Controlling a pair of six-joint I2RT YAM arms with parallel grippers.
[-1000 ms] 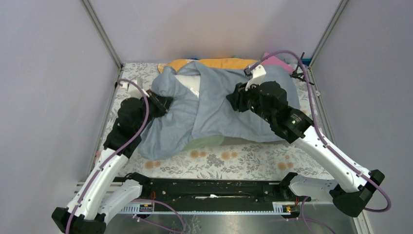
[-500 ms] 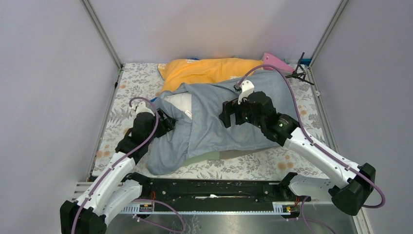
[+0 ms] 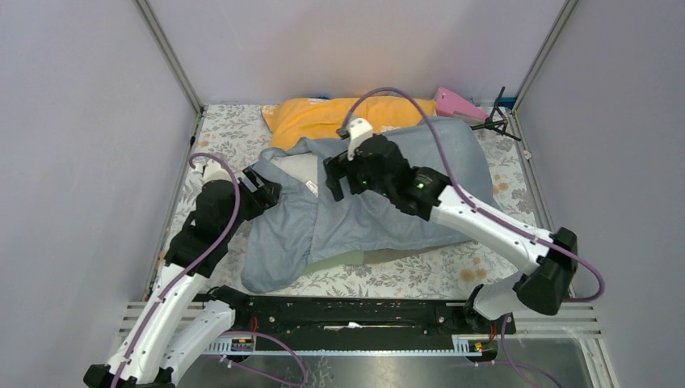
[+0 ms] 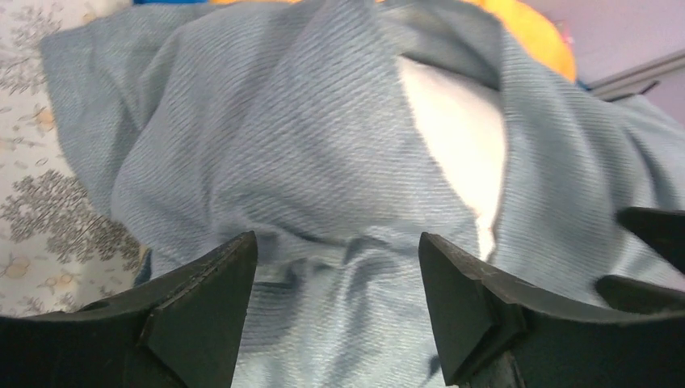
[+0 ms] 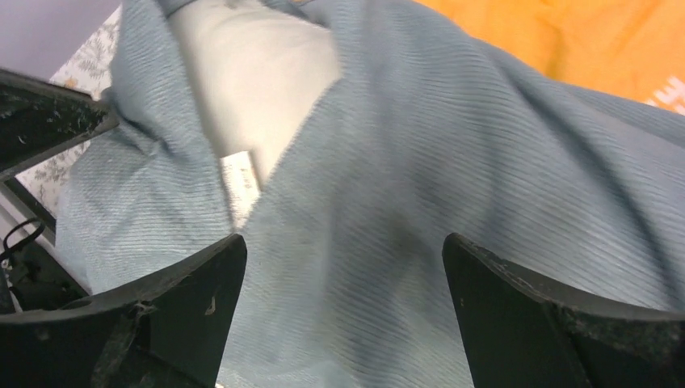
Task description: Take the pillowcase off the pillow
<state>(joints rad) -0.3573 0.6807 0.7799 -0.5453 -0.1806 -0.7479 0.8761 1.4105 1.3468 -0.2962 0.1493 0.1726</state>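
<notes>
Left gripper (image 4: 335,246) and right gripper (image 5: 343,250) hang open, empty, over the wrinkled pillowcase (image 3: 380,214); an orange pillow (image 3: 323,117) crowds the far side.

1. The left arm (image 3: 212,214) rises from its base with the elbow bent, and its wrist sits at the left edge of the pillowcase (image 3: 452,145).
2. The left gripper (image 4: 337,242) points at the pillowcase's left side, its jaws apart with nothing pinched between them.
3. The right arm (image 3: 485,226) stretches leftward, low across the pillowcase.
4. The right gripper (image 5: 345,242) hangs just above the pillowcase's middle, its jaws spread wide and empty.
</notes>
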